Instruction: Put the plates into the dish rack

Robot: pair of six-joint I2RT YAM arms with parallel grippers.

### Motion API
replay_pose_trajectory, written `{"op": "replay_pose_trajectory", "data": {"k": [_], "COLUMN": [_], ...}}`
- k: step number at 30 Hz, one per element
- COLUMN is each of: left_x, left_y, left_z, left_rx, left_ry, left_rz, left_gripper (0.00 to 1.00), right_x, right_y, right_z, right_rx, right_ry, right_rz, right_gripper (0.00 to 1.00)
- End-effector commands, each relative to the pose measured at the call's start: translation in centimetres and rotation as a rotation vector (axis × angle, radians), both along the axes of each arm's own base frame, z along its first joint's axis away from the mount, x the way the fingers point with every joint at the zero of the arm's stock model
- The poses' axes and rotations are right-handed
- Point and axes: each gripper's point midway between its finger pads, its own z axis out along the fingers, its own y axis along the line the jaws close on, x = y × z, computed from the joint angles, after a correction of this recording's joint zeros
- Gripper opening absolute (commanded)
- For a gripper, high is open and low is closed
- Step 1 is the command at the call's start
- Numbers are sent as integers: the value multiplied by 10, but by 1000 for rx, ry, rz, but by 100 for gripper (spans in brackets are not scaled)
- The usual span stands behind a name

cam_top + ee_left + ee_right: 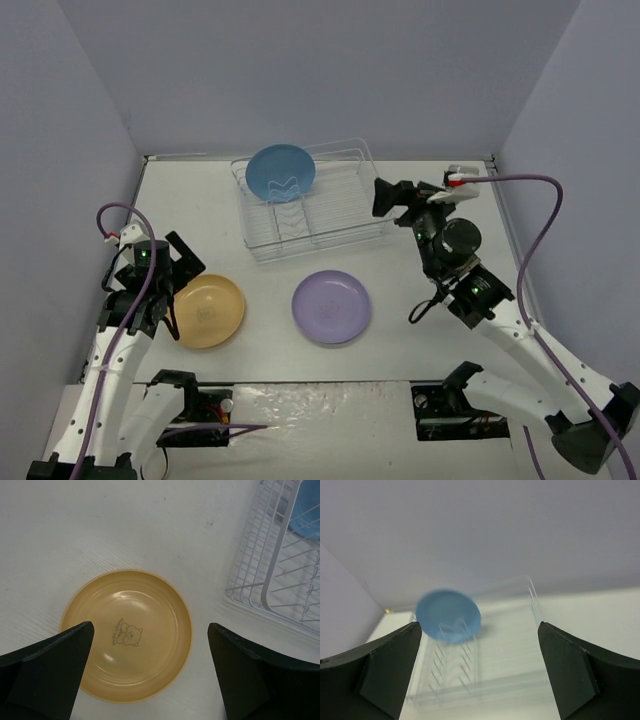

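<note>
The blue plate [281, 171] stands on edge in the far left end of the wire dish rack [345, 228]; it also shows in the right wrist view [448, 614]. The yellow-orange plate [208, 310] lies flat on the table at the front left, with a bear print [127, 634]. The lavender plate [332, 306] lies flat at the front centre. My left gripper [190, 262] is open and empty, hovering above the yellow plate's far edge [150, 680]. My right gripper [392, 200] is open and empty beside the rack's right end, facing the rack [479, 680].
Grey walls [300, 70] close the table on three sides. The rack's near corner [272, 590] lies right of the yellow plate in the left wrist view. Purple cables [540, 230] run along both arms.
</note>
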Motion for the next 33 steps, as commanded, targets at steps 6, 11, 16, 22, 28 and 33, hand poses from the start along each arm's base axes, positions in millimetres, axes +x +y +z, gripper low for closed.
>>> {"op": "replay_pose_trajectory", "data": {"k": [6, 11, 16, 22, 28, 33], "left_x": [17, 19, 19, 19, 19, 20], "left_y": [5, 8, 10, 9, 7, 7], "left_z": [22, 19, 14, 14, 14, 13], "left_rx": [34, 51, 58, 55, 50, 50], "left_ry": [-96, -87, -75, -79, -88, -81], "left_rz": [-1, 8, 14, 12, 2, 3], "left_gripper": [97, 97, 97, 97, 97, 97], "right_x": [-69, -85, -91, -84, -78, -76], "right_y": [-59, -31, -8, 20, 35, 40], "right_z": [-165, -220, -284, -320, -351, -379], "right_rx": [303, 198, 93, 40, 3, -41], "right_ry": [469, 640, 822, 894, 947, 1009], "right_rz": [-159, -12, 58, 149, 186, 184], "right_gripper": [100, 100, 100, 89, 70, 47]}}
